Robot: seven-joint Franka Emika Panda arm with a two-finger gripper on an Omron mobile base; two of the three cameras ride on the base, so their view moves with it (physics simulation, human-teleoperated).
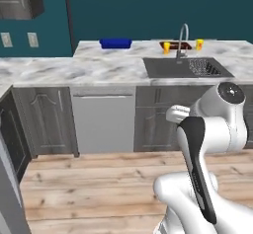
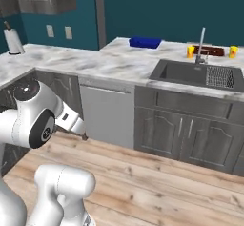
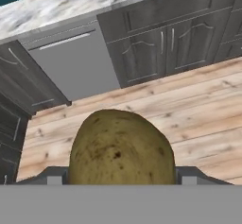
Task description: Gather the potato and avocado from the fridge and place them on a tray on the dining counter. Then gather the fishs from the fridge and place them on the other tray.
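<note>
Kitchen, marbled counter (image 1: 74, 69), sink (image 1: 185, 67), dishwasher (image 1: 103, 119)

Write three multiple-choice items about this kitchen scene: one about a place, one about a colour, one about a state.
1. Where does the blue tray lie?
A. on the dining counter
B. on the floor
C. in the sink

2. What colour is the other tray, behind the faucet?
A. white
B. dark reddish-brown
C. green

3. What is between the gripper fingers?
A. nothing
B. a fish
C. the potato

Answers: 1 A, it sits on the marbled top at the far edge. 2 B, both base views show that colour. 3 C, the hand view shows the brown potato between the two fingers.
</note>
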